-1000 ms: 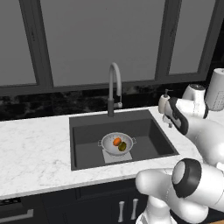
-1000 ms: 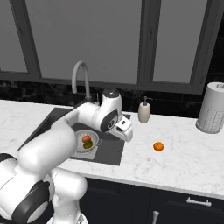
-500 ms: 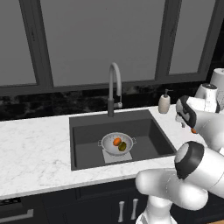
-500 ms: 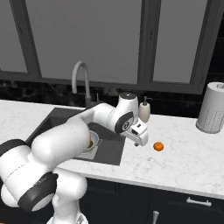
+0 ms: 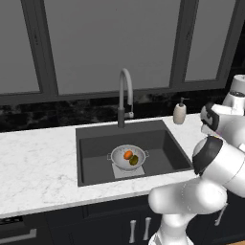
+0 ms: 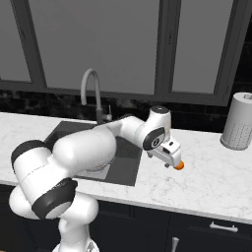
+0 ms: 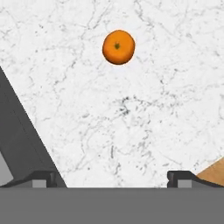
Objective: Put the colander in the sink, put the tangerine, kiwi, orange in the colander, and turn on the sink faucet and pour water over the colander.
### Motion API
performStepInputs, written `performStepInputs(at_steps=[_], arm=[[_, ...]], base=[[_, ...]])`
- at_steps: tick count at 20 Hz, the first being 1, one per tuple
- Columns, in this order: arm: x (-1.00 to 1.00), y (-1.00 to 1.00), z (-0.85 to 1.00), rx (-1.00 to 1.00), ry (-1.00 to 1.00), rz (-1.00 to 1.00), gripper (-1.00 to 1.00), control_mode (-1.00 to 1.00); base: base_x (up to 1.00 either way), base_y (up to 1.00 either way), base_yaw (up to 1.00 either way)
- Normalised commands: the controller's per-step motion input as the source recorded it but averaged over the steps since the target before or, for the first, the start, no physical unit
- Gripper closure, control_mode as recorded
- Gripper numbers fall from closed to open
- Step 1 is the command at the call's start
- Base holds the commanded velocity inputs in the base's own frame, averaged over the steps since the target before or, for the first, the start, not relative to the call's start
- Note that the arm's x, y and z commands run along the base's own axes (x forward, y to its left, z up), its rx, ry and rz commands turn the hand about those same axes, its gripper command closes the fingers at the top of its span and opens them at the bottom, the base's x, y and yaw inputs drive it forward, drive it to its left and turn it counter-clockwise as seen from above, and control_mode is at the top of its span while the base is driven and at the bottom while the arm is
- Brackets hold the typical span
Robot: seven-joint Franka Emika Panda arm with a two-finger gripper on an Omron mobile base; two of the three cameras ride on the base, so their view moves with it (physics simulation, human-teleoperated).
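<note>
Colander [image 5: 128,158] sits in sink [image 5: 95,162], holding kiwi [image 5: 134,161] and one orange fruit [image 5: 128,154]. Second orange fruit [image 7: 118,47] lies on table [image 7: 131,113], right of sink. Pincer [image 7: 113,176] spread wide, empty, above table near it. Left: bin fruit, run faucet [image 5: 124,95].

My arm's stretched out to the right, elbow bent, wrist turned so my gripper [image 6: 170,165] faces down. In the hand view my fingertips [image 7: 43,178] sit wide apart with nothing between them, so the jaws are spread and I'm not holding anything.
</note>
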Motion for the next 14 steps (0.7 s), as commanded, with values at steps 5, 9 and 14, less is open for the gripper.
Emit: performStepInputs(at_steps=[5, 9, 14], arm=[[0.32, -0.20, -0.34, 0.00, 0.00, 0.00, -1.00, -1.00], [0.28, -0.19, -0.34, 0.00, 0.00, 0.00, -1.00, -1.00], [0.19, -0.27, -0.46, 0.00, 0.00, 0.00, -1.00, -1.00]], base=[[0.00, 0.00, 0.00], [0.00, 0.00, 0.00], [0.00, 0.00, 0.00]])
